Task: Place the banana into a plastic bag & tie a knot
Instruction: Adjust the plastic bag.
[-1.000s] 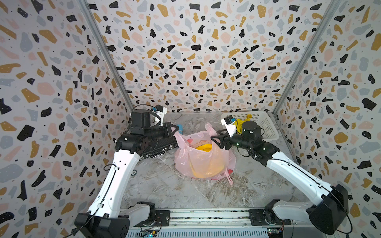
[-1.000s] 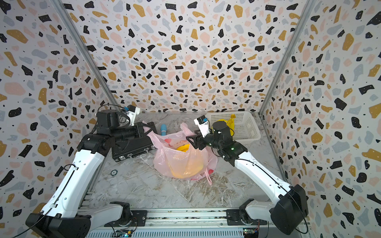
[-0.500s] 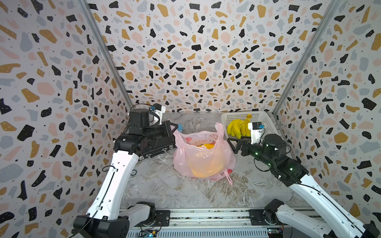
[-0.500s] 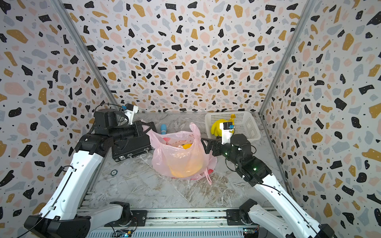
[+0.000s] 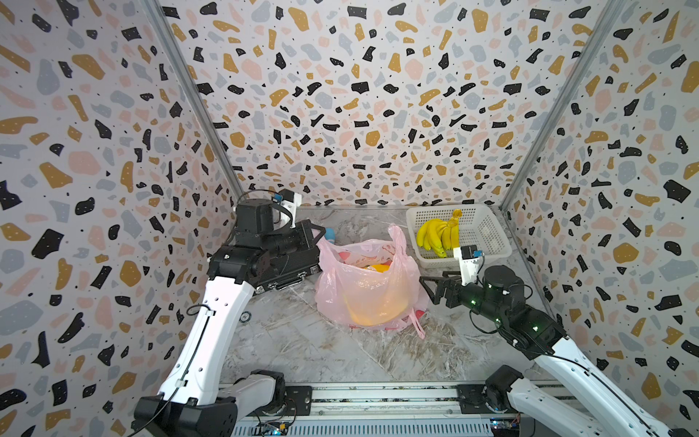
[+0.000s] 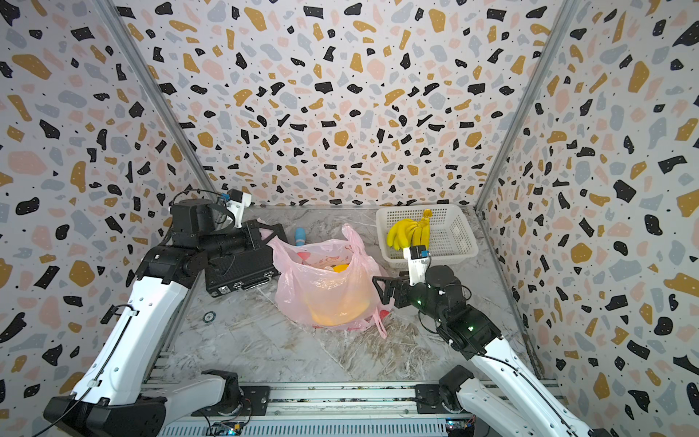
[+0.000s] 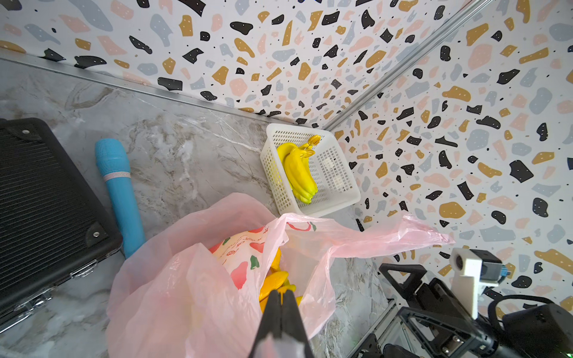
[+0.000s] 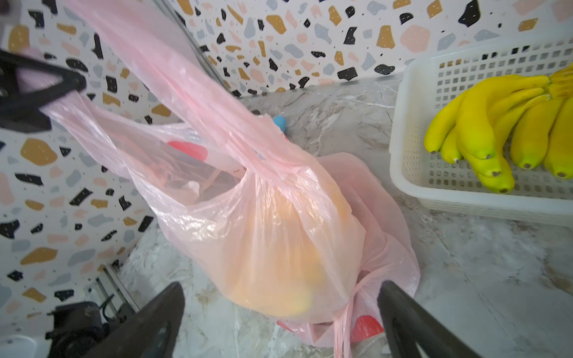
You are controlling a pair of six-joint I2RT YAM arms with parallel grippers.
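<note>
The pink plastic bag [image 5: 363, 295] [image 6: 329, 295] stands mid-table, mouth open, with a yellow banana [image 5: 378, 268] [image 7: 276, 279] inside. My left gripper [image 5: 317, 236] [image 7: 281, 293] is shut on the bag's left handle and holds it up and taut; the right wrist view shows pink film pinched in it [image 8: 62, 83]. The bag's other handle [image 5: 395, 234] sticks up loose. To the right of the bag my right gripper [image 5: 429, 287] [image 8: 279, 307] is open, fingers either side of the bag's lower part [image 8: 263, 223], gripping nothing.
A white basket [image 5: 488, 234] [image 7: 335, 173] at the back right holds a bunch of bananas [image 5: 438, 234] [image 8: 496, 130]. A black case [image 5: 291, 261] lies under the left arm, a blue microphone [image 7: 117, 192] beside it. A small ring [image 5: 245, 316] lies front left.
My right gripper has left the bag's right rim, pulled back to the right and down, and opened fully. The right handle now stands free. The left gripper kept its hold.
</note>
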